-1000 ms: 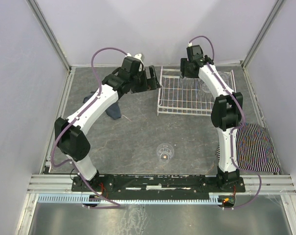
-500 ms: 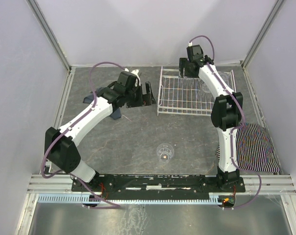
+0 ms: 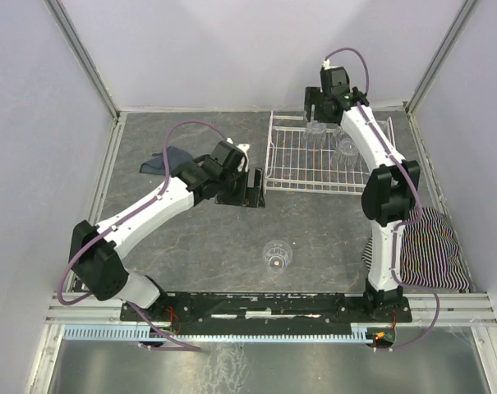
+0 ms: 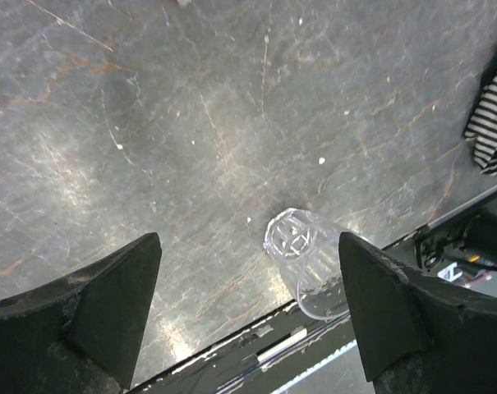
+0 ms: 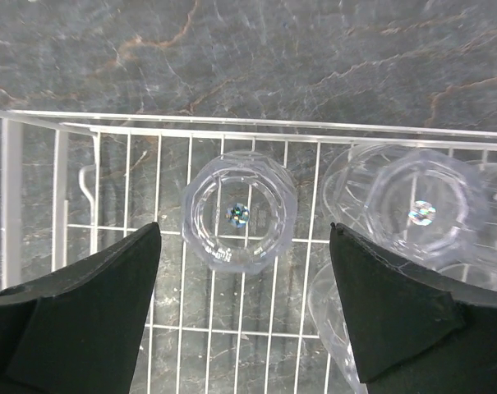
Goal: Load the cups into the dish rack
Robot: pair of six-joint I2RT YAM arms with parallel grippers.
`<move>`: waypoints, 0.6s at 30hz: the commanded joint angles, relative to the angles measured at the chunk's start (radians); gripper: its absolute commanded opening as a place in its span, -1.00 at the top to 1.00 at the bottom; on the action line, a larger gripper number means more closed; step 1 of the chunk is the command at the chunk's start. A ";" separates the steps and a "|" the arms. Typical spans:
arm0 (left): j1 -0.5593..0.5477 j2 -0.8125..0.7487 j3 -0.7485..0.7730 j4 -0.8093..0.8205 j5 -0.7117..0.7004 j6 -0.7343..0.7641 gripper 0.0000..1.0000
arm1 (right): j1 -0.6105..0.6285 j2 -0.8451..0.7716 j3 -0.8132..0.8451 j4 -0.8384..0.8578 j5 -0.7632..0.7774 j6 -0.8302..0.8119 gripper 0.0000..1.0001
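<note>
Priority is the lone cup (image 3: 277,255), the only one I see loose on the table (image 3: 199,238). It stands just beyond the base rail (image 3: 264,305), roughly midway btwn the two arm bases. Can't tell if it's mouth up or down.

The left gripper (image 3: 253,190) hangs farther out, by the near-left corner of the dish rack (image 3: 306,164), claw spread wide w/ nothing in it. Its wrist cam has the cup low and right of centre. I'd bring the arm back toward me and across until the cup sits centred btwn the fingers, drop straight down, then close softly. It's light, clear plastic and prob. skates or tips if one finger lands first.

Room around it is open on all sides except the rail just behind, so I'd come from above, not low from the near side. The striped cloth (image 3: 429,250) is well apart on the right.

Farther back, the rack's rim is low but needs clearing on the carry. The other cups (image 5: 416,209) cluster far-right in the rack, and its left and near grid looks free. The right gripper (image 5: 244,230) is above them, fingers apart and empty. A blue cloth (image 3: 167,160) lies far left, out of the way.
</note>
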 commanded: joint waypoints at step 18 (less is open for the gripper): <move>-0.262 0.000 -0.166 -0.006 -0.123 0.000 -0.53 | 0.003 -0.496 -0.231 -0.004 0.098 -0.027 -0.80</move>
